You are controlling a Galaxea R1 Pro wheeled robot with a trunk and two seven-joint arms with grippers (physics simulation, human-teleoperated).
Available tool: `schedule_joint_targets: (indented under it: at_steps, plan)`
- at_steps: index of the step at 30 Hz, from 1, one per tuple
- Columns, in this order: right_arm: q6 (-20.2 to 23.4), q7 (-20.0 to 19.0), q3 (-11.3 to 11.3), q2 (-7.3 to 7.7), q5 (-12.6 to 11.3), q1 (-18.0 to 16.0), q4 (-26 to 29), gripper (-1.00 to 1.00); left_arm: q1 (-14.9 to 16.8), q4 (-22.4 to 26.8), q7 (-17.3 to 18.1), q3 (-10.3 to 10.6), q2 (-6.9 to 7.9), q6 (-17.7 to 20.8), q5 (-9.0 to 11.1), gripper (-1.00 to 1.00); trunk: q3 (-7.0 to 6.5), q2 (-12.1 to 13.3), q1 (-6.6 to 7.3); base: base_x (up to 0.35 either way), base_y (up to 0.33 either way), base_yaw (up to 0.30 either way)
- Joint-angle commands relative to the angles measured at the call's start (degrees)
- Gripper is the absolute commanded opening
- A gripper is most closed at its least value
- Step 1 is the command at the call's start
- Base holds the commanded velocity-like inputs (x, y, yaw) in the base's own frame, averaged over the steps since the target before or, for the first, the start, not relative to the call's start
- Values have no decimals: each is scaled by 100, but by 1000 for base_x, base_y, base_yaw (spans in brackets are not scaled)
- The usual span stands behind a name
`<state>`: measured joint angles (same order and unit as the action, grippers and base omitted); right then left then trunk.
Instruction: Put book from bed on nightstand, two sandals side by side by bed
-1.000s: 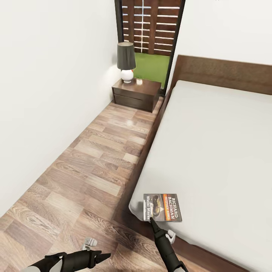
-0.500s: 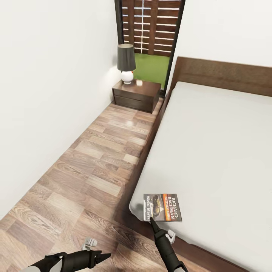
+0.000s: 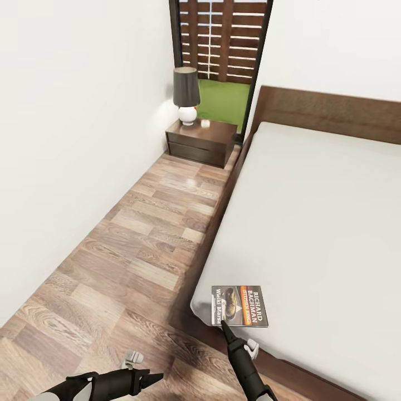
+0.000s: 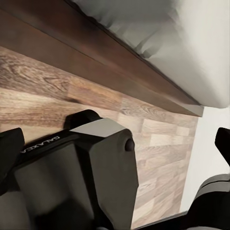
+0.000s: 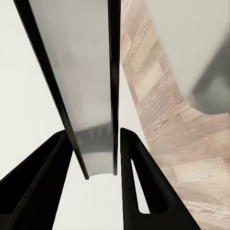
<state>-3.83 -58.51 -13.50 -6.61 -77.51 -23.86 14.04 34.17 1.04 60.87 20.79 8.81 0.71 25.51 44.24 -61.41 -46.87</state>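
Note:
The book [image 3: 239, 305] is held flat in the air over the near left corner of the bed [image 3: 312, 211], its dark cover with the orange band facing up. My right gripper [image 3: 223, 324] is at the book's near edge. In the right wrist view the book [image 5: 91, 96] stands edge-on between the two fingertips [image 5: 134, 163], which are shut on it. Low over the floor to the left, my left gripper [image 3: 157, 378] is open and holds nothing. The nightstand [image 3: 200, 139] stands against the far wall beside the headboard. The two sandals are out of view.
A dark-shaded lamp [image 3: 186, 92] and a small white item [image 3: 205, 122] sit on the nightstand. A strip of wood-plank floor [image 3: 150, 234] runs between the white wall and the bed frame. A tall window [image 3: 223, 50] is behind the nightstand.
The whole picture has slid down a little, so the head camera has moved. The book and both arms keep their places.

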Motion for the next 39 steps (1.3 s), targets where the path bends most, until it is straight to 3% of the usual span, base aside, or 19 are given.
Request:
schedule_joint_targets:
  at_steps: [1, 39]
  plan:
    - [-39, -11, -47, 2, -45, -4, -6, -100, 2, 2, 16, 48, 1, 8, 49, 100, -15, 39, 22, 0, 0, 0]
    - [-74, 7, -48, 2, -45, -4, -7, -100, 2, 2, 17, 56, -2, 8, 42, 100, -697, 1563, 857, 0, 0, 0]
